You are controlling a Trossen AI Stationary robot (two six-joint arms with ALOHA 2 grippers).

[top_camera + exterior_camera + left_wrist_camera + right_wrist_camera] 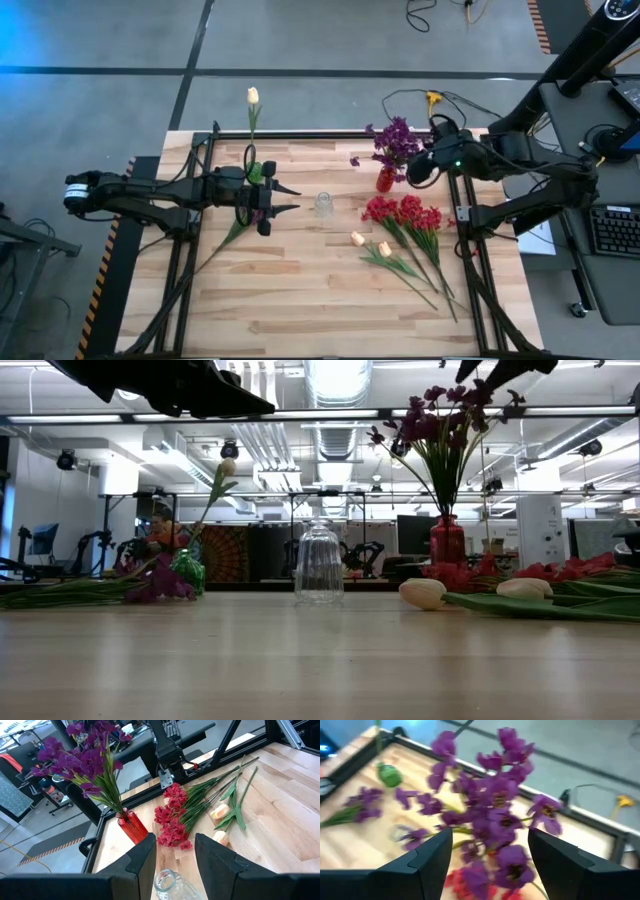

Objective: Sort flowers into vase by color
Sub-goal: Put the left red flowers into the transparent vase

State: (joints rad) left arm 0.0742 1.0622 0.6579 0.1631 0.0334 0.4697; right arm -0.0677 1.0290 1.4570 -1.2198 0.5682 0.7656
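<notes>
A red vase (385, 181) at the table's far right holds purple flowers (395, 138). My right gripper (490, 836) hangs open just above those blossoms (495, 815), with some of them between its fingers. A green vase (256, 172) at the far left holds one cream-yellow tulip (253, 97). Beside it a loose purple flower (256, 214) lies on the wood. My left gripper (295, 197) stands open and level, pointing at the clear glass vase (323, 204) in the middle. Red flowers (405, 212) and two cream tulips (370, 243) lie flat to the right.
A black frame rail (330, 135) runs along the table's far edge behind the vases. The lying stems (430, 280) fan out toward the near right. Bare wood (300, 300) fills most of the near half of the table. A desk with a keyboard (612, 230) stands beyond the right edge.
</notes>
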